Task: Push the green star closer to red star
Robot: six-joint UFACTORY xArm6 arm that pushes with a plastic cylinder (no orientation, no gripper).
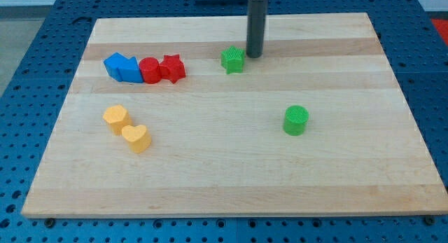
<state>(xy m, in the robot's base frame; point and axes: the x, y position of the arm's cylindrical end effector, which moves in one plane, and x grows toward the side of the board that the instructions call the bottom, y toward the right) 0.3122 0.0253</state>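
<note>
Where my tip (253,56) rests, the green star (232,59) sits just left.

The wooden board (231,173) carries blue, red, yellow and green blocks, none stacked.

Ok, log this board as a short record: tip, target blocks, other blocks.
tip: my tip sits at the green star's upper right edge, on the view's right of it
green star: apart from the red star, on its right in the view
red star: right end of a row touching the red cylinder and blue blocks
others: green cylinder; two yellow blocks
</note>
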